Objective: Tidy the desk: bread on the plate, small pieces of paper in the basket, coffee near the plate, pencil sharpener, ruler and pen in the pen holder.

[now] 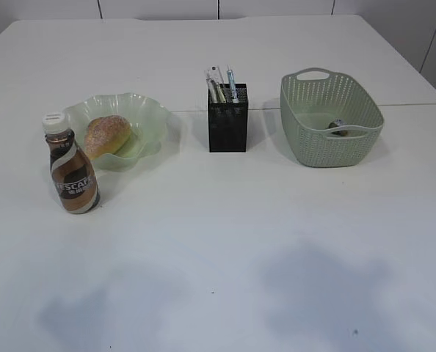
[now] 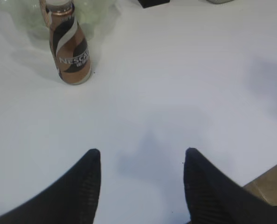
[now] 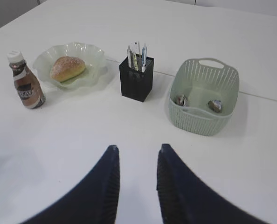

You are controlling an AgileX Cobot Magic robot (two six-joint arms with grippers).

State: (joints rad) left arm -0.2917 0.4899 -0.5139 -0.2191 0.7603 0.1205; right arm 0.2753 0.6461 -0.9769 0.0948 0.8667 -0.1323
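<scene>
Desk tidied as I see it: bread (image 1: pixel 107 135) on the plate (image 1: pixel 150 110), coffee (image 1: pixel 70 167) just beside it, a rigid, smooth, bottom-heavy bottle I would take at its waist, both arms' fingers (image 2: pixel 93 161) parted and empty.

One readable brand, on the coffee bottle

The coffee (image 2: pixel 69 49) at the upper left of the left wrist view carries white capitals "NESCAFE" across the dark band of its swirled brown-and-cream label; in the exterior view, at the left, the same word shows partly as "ESCAF", with a smaller line beneath too small to read; in the right wrist view the label is too blurred to read
</scene>
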